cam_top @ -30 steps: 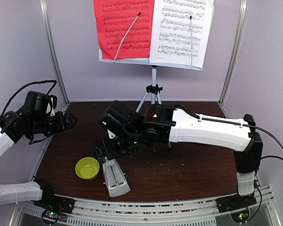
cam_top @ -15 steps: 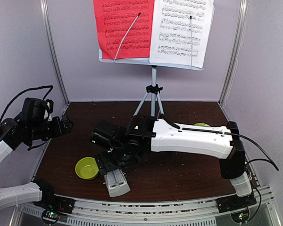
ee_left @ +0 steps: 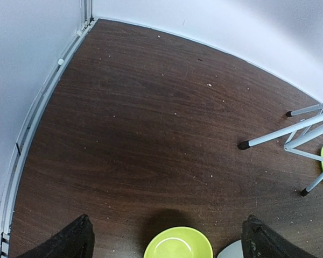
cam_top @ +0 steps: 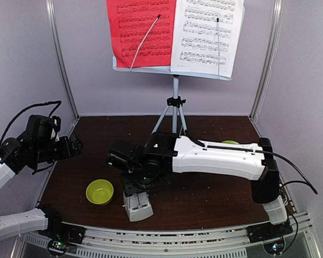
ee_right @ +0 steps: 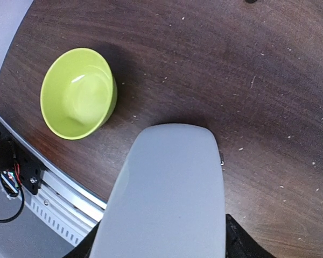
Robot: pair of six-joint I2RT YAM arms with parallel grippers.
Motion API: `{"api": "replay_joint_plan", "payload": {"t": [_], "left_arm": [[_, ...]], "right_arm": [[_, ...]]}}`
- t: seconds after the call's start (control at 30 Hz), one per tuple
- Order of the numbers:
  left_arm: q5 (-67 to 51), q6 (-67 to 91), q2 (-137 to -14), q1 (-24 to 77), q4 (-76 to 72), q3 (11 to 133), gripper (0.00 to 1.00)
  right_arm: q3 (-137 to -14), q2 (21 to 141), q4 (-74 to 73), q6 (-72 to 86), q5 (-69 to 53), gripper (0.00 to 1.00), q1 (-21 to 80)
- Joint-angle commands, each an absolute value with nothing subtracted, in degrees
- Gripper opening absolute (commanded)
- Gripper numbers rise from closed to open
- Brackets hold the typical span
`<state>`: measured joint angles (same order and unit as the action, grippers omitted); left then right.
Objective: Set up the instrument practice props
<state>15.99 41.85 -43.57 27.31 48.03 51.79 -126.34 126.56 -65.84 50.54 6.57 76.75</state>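
Where metronome lies: desk, flanked by right end effector; whether clenched, cannot tell.
Left end effector: released.

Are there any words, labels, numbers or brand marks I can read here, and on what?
No readable text anywhere.
On the red sheet: printed music notation only, too small to read.
On the white sheet: the same.
On the metronome: no marking visible.
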Motion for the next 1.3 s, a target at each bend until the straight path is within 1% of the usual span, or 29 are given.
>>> {"api": "replay_joint_plan", "payload": {"t": [0.0,0.1,0.2,0.27,0.33,0.43,0.6,0.83,1.0,1.13,1.27], "left_arm": [[14.12,38.97,-42.44,26.98,43.64,51.30,0.98],[7.79,36.00,-40.12,27.07,39.26,48.92,0.98],[2.11,32.57,-38.51,27.35,35.36,46.96,0.98],[-0.28,30.39,-38.37,27.97,33.71,46.08,0.98],[-1.88,28.95,-38.78,28.64,32.40,45.02,0.98],[-3.82,27.98,-38.25,30.70,29.39,41.90,0.97],[-4.02,26.03,-36.44,39.12,21.27,35.68,0.96],[-0.33,20.40,-43.48,53.28,18.35,33.61,0.93],[3.65,16.38,-46.54,61.92,11.66,29.73,0.93],[6.59,16.23,-52.51,67.04,7.33,29.69,0.93],[8.60,18.79,-58.45,69.07,0.25,29.25,0.98]], "right_arm": [[-119.17,117.61,-65.58,45.51,10.74,0.15,72.76],[-109.49,110.88,-58.41,40.62,7.33,0.12,70.00],[-98.77,103.38,-48.05,36.82,1.00,0.08,66.90],[-92.28,99.32,-41.74,35.69,-4.07,0.04,64.27],[-87.73,96.78,-38.49,34.80,-7.52,0.03,61.95],[-85.60,95.05,-36.66,32.86,-10.52,0.01,59.69],[-84.54,94.53,-33.29,28.40,-17.24,0.00,58.41],[-81.70,92.74,-30.85,23.99,-24.19,0.00,56.87],[-78.91,90.96,-28.57,24.33,-25.63,0.00,55.27],[-79.20,90.77,-28.47,26.87,-24.22,0.00,54.71],[-78.83,90.99,-26.64,33.44,-23.64,0.00,54.68]]}}
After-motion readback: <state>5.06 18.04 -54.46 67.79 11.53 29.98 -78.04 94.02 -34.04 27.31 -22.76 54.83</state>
